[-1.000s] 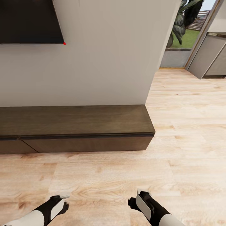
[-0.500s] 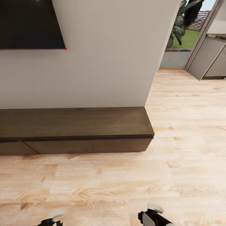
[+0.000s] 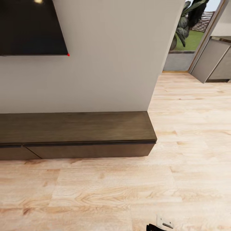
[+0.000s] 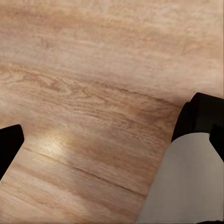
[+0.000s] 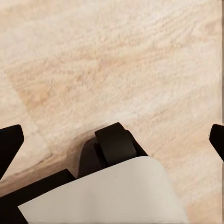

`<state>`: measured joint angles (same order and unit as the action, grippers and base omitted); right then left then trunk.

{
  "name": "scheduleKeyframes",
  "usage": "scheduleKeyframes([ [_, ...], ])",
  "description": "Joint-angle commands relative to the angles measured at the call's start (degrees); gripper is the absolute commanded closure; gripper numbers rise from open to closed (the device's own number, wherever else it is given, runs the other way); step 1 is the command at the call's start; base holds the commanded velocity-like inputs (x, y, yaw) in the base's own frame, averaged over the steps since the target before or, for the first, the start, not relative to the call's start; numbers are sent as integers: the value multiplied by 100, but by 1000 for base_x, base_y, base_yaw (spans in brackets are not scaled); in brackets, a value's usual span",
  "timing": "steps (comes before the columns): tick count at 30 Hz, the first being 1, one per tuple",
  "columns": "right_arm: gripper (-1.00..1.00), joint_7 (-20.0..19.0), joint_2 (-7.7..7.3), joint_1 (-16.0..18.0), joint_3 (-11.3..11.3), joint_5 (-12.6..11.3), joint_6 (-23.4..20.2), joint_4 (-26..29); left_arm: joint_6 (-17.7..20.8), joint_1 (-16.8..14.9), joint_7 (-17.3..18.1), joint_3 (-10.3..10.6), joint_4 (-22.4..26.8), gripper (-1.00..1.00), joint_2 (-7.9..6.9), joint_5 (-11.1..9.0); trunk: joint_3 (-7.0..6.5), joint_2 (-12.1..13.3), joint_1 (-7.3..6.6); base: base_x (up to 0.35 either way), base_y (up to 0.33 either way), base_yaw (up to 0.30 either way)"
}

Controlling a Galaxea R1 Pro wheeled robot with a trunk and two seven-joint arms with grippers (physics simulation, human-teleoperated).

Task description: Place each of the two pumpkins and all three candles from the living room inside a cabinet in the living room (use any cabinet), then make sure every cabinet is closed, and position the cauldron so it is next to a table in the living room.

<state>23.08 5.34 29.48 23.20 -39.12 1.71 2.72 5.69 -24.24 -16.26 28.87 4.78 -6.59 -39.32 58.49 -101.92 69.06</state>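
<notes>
The cabinet point(image 3: 77, 134), a long low dark-brown console, stands against the white wall with its flat drawer fronts point(image 3: 86, 150) shut. Pumpkins and candles are out of view. A pale tip of my right gripper point(image 3: 164, 224) peeks in at the bottom edge of the head view, well short of the cabinet. In the right wrist view the right gripper point(image 5: 113, 140) is open over bare floor, with a black fingertip point(image 5: 9, 142) at each side. In the left wrist view the left gripper point(image 4: 112, 144) hangs open over the floor, with a black fingertip point(image 4: 9, 144) showing at each side.
A dark TV screen point(image 3: 30, 27) hangs on the wall above the console. Light wood floor point(image 3: 106, 189) stretches in front and to the right. Grey kitchen units point(image 3: 213, 61) and a plant point(image 3: 186, 22) stand at the far right. My white base with a black wheel point(image 5: 114, 147) sits under the right gripper.
The head camera has moved, so the whole picture has slid downward. Both arms have dropped past the bottom edge; only a tip of the right gripper remains. The cabinet is unchanged.
</notes>
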Motion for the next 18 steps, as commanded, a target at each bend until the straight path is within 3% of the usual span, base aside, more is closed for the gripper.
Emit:
scheduleKeyframes([
  [1, -100, 20, 2, 0, 45, -59, 23, -12, 39, 13, -35, 49, 18, -100, -6, -32, -15, 40, -23, 0, 0, 0],
  [13, -100, 12, 2, -8, 39, -61, 43, -113, 44, 98, 17, 49, 14, -100, -1, -37, -231, 521, -287, 0, 0, 0],
  [18, -100, 1, 2, -86, 32, -59, 56, -139, 48, 103, 558, 49, -152, -100, -14, -35, -320, 722, -397, 0, 0, 0],
])
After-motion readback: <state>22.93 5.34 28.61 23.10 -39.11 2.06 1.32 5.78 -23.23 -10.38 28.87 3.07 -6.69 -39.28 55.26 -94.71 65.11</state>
